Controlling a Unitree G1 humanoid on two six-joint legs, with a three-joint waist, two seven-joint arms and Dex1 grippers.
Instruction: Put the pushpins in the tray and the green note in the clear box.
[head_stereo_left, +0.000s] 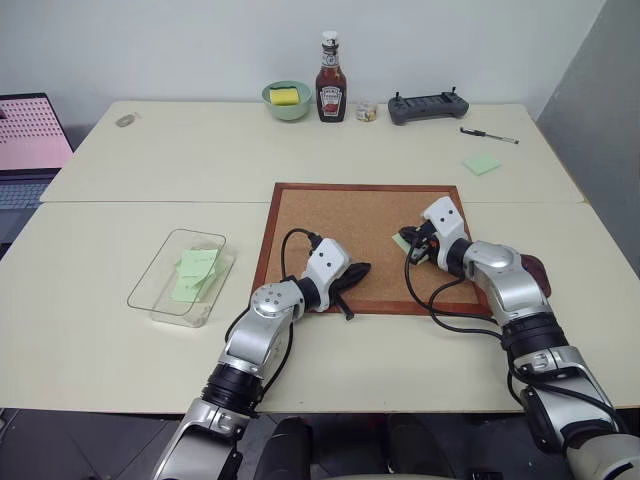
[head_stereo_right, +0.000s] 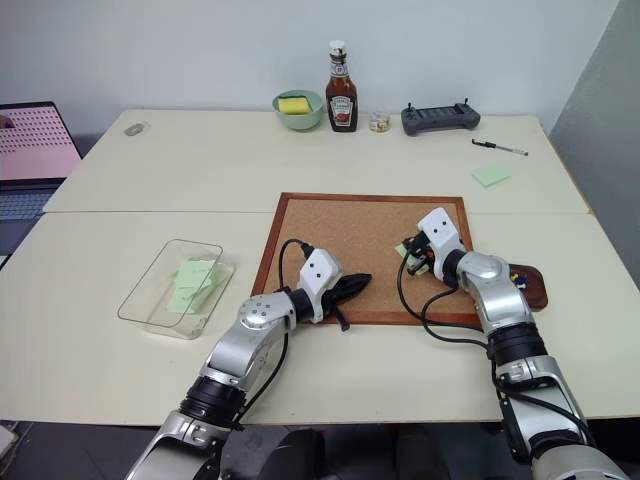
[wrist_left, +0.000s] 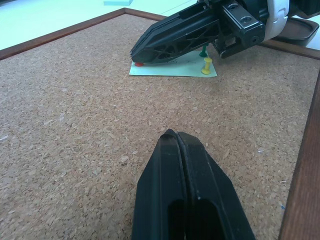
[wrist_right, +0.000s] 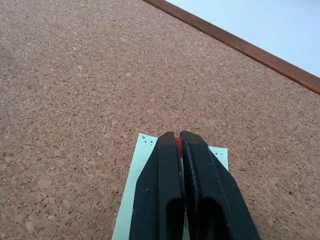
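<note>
Red pushpin (wrist_right: 177, 145) seemingly pinched by right pincer (wrist_right: 179, 136) on green note (wrist_left: 172, 68).

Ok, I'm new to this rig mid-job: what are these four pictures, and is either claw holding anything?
Two pictures look down from the robot's head; the other two look along each arm's fingers. The right gripper is shut on the red pushpin, which sits in the green note on the corkboard. A green pushpin and a yellow pushpin also stand in that note. The left gripper is shut, holding nothing, over bare cork. The clear box already holds green notes; the tray lies beside the board.
</note>
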